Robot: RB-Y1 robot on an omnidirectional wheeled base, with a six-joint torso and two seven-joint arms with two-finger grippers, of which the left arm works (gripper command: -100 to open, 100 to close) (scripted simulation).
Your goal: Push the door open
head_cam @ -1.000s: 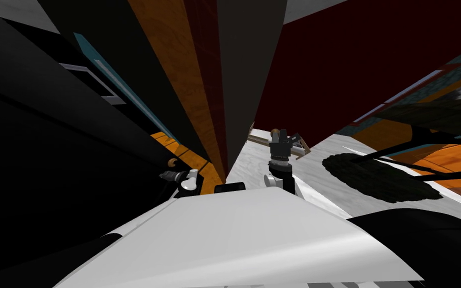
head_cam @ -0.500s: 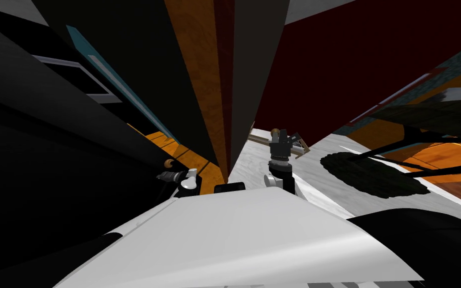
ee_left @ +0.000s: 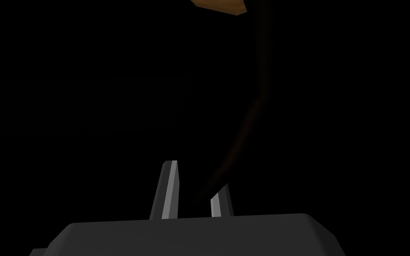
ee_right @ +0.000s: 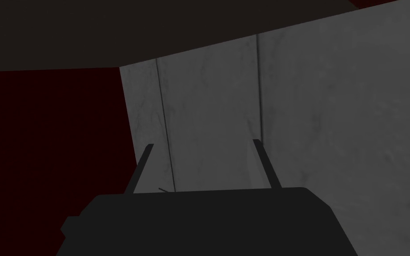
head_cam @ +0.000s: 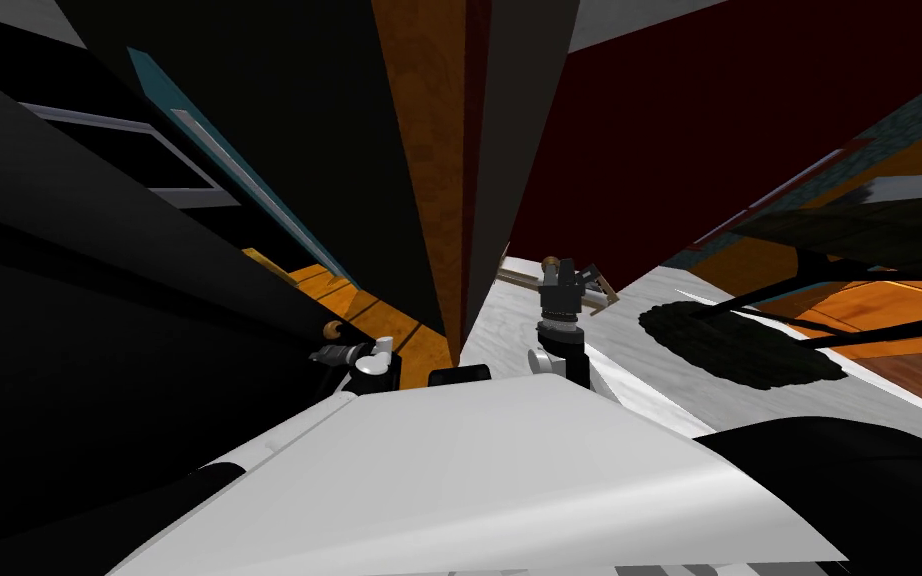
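Note:
The door point(head_cam: 279, 150) is a tall dark leaf at left centre in the head view, swung away from the grey-brown jamb point(head_cam: 519, 150). An orange wooden strip point(head_cam: 429, 150) shows in the gap between them. A small brown knob point(head_cam: 331, 328) sits at the leaf's lower edge. My left gripper point(head_cam: 334, 352) is just below that knob, against the dark leaf. In the left wrist view its fingers point(ee_left: 169, 186) stand close together before a flat black surface point(ee_left: 110, 89). My right gripper point(head_cam: 564, 268) hangs open over the pale floor, with nothing between its fingers point(ee_right: 262, 160).
A dark red wall point(head_cam: 699, 120) rises right of the jamb. White marbled floor point(head_cam: 509, 330) runs ahead, with a dark shaggy patch point(head_cam: 739, 345) at right. A wooden frame point(head_cam: 519, 285) lies by the right gripper. Orange wood floor point(head_cam: 399, 330) shows past the door.
The door leaf has swung further left and the orange gap beside the jamb has narrowed. My left gripper has shifted slightly left with it. The right arm has not moved.

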